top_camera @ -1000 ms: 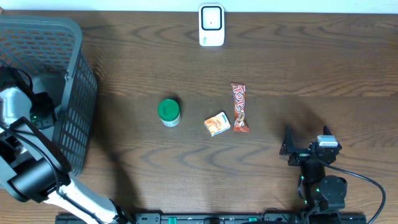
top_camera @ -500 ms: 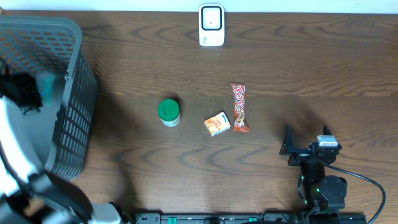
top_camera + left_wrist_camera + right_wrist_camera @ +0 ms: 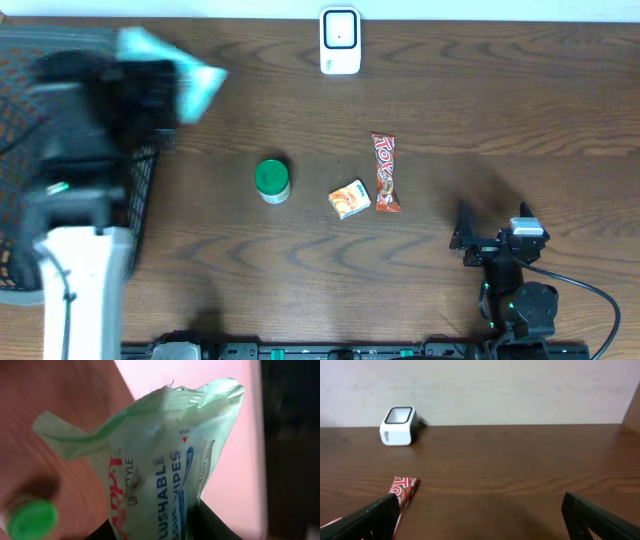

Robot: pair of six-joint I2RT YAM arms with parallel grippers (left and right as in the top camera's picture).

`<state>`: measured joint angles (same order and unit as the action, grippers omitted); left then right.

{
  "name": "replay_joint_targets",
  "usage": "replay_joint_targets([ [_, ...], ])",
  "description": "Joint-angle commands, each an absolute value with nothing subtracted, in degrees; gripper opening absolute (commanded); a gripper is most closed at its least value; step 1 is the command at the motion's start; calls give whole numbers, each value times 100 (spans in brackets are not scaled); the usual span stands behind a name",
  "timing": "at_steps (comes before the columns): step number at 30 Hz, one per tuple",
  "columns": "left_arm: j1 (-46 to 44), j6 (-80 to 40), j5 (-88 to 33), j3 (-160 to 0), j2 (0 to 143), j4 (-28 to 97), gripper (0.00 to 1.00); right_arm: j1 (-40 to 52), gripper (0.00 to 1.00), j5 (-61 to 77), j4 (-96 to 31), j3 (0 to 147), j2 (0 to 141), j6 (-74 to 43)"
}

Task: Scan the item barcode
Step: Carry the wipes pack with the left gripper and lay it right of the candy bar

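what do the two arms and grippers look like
The left arm is a white link topped by black sections, blurred here, ending in a black left gripper. The right arm is black with green lights and a looping black cable; the right gripper has black fingers and a pale block.

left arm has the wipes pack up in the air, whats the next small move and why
Probably swing the flushable wipes pack to the right, toward the middle of the table. The left gripper holds the pack up near the basket, well to the left of the scanner, so it looks too far off to be read yet.
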<state>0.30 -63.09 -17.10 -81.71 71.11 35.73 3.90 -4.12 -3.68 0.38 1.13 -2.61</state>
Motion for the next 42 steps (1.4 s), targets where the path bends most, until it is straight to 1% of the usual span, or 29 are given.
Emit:
replay_joint_targets([
  [1, -1483, -6016, -569, -8272, 7585, 3527, 35, 412, 99, -421, -390, 32, 115, -336],
  [3, -2119, -6001, -311, -8272, 7953, 3522, 35, 412, 99, -421, -390, 32, 115, -336],
  [8, -3269, -6001, -318, -8272, 9065, 3197, 34, 412, 99, -421, -390, 32, 115, -336],
  [13, -4027, -5990, -510, -8272, 10149, 2576, 34, 412, 99, -421, -390, 32, 115, -336],
  [19, -4641, -5675, -749, -8272, 11153, 1758, 35, 412, 99, -421, -390, 32, 115, -336],
  [27, -4842, -5655, -775, -8272, 11845, 1653, 35, 412, 99, -421, -390, 32, 115, -336],
  [29, -4842, -5634, -862, -8272, 11880, 1612, 35, 412, 99, -421, -390, 32, 115, -336],
  [31, -4853, -5631, -862, -8274, 11883, 1592, 39, 412, 99, -421, -390, 32, 115, -336],
  [40, -4869, -5356, -1308, -8274, 11883, 1186, 41, 412, 99, -421, -390, 32, 115, -336],
  [42, -4869, -5304, -1313, -8274, 11883, 1186, 54, 412, 99, -421, -390, 32, 115, -336],
])
